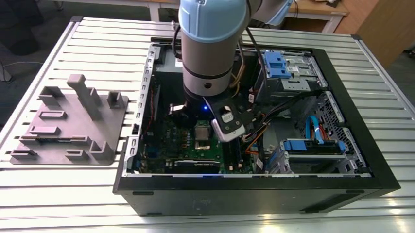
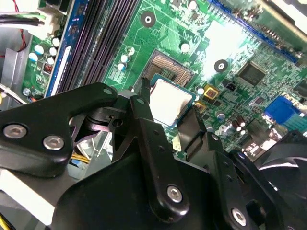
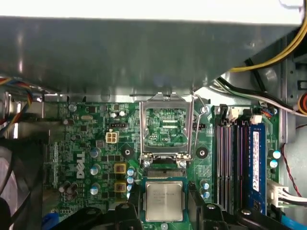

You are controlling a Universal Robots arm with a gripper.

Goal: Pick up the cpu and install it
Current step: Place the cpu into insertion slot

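1 pincer (image 3: 164,192) grips the cpu (image 3: 164,203) above the green motherboard (image 3: 91,143).

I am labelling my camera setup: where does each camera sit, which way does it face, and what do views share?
Exterior view: off the arm, high, looking down into the open computer case on the slatted table; the arm shows.
First wrist view: on the arm, facing the motherboard and open socket frame squarely; the gripper shows.
Second wrist view: on the arm, looking obliquely past the gripper at the cpu.
Shared: both wrist views show the gripper holding the cpu over the motherboard.
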